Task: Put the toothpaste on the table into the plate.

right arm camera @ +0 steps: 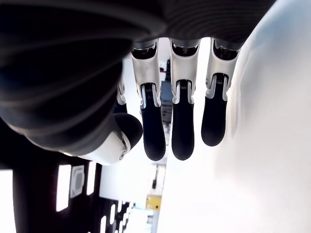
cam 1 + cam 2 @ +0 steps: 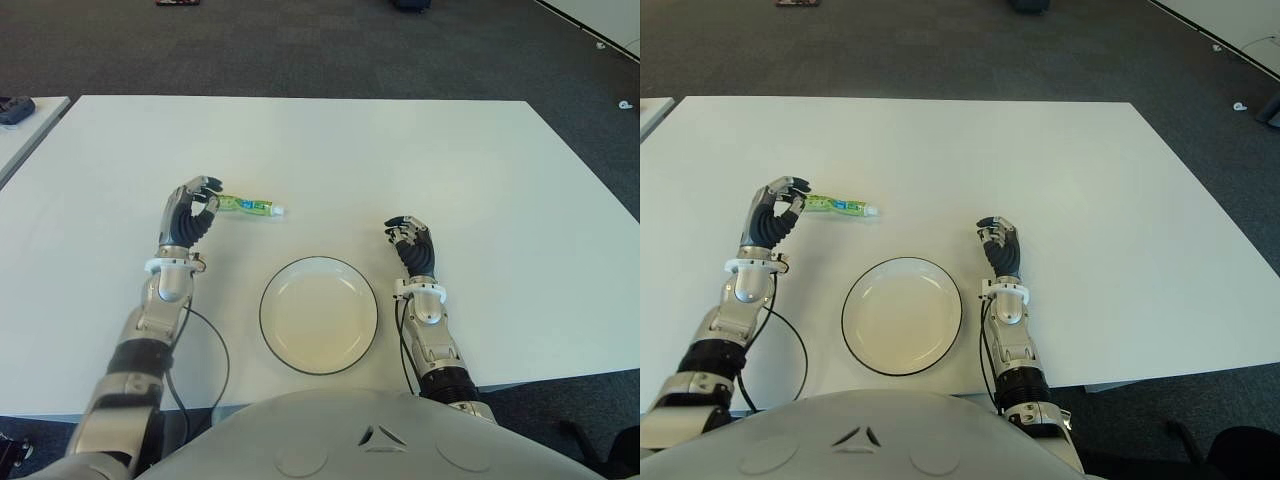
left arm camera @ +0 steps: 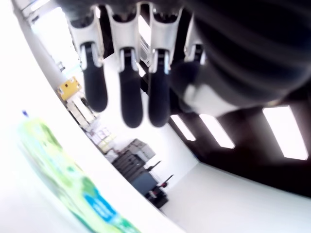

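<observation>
Left hand (image 2: 195, 205), fingers loosely open and empty, hovers at the toothpaste (image 2: 248, 206) (beyond the plate (image 2: 300, 345)).

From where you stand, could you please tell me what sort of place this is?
Probably an office or lab: a large white table stands on dark grey carpet, a second table's corner shows at the left, and the wrist view catches ceiling light panels.

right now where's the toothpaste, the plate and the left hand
toothpaste tube (image 2: 247, 206), left eye view, middle of the green body
plate (image 2: 283, 283), left eye view, dark rim, far left side
left hand (image 2: 192, 212), left eye view, middle of the hand, fingers relaxed at the tube's flat end, not gripping
</observation>
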Robot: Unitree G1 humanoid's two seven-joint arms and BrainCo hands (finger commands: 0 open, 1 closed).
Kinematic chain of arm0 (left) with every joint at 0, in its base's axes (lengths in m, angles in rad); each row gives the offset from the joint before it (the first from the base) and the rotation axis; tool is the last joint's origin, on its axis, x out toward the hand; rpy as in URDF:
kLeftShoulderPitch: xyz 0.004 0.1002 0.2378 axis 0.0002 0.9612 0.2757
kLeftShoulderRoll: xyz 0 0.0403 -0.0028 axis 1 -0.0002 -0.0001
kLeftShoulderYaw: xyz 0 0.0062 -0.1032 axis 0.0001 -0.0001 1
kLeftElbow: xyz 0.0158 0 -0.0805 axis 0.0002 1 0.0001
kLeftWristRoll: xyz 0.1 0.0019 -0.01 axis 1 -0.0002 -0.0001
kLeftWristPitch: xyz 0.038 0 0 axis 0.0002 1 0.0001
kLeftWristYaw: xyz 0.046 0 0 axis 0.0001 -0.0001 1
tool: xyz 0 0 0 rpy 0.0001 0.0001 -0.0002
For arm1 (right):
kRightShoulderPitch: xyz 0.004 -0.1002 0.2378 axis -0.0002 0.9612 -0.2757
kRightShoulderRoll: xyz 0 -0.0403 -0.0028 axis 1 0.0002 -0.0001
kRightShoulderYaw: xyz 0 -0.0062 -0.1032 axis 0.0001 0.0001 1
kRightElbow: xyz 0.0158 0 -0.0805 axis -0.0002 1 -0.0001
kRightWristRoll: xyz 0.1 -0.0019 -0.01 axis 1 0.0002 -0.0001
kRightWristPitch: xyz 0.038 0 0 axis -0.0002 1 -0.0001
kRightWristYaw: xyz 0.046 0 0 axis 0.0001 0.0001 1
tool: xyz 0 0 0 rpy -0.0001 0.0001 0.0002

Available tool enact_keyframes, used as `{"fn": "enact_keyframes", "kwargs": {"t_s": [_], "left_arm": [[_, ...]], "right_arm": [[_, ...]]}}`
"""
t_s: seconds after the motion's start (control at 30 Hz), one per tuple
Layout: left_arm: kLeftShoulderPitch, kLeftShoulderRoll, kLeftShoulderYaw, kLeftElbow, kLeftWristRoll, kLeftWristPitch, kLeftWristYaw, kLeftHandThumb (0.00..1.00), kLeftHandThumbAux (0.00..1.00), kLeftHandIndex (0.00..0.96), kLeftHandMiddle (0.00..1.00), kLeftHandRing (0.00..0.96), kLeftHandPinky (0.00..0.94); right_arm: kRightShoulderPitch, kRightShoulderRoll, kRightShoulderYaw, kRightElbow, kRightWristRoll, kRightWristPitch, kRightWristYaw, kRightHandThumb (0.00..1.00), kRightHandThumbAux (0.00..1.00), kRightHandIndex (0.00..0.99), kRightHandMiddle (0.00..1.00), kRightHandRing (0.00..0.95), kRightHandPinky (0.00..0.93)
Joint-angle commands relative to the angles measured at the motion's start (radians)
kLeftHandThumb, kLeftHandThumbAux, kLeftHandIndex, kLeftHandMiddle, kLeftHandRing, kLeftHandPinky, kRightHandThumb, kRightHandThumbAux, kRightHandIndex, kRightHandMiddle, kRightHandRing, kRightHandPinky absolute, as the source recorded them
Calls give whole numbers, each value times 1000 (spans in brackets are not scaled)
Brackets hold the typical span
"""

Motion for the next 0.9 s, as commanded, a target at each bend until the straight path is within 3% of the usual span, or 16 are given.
{"fn": "enact_keyframes", "kwargs": {"t_s": [0.03,0.2,0.33,0.53,0.9], "left_arm": [[-130,76,-67,127,109,32,75,725,295,217,268,274,269],[-236,132,-139,259,165,38,112,716,224,62,112,146,179],[-296,155,-185,343,181,33,130,685,199,12,31,59,113],[-409,175,-310,478,278,55,212,605,166,1,3,6,28],[-493,229,-494,572,403,56,268,515,134,0,0,0,0]], "right_arm": [[-7,4,0,11,1,-11,3,706,732,418,441,440,455],[-8,4,0,15,3,-16,4,706,732,419,439,439,454],[-8,6,0,17,2,-19,2,706,732,419,438,438,454],[-5,10,-1,10,0,-11,-2,707,732,418,439,441,457],[5,8,-3,2,-1,-4,-3,706,732,418,438,440,455]]}}
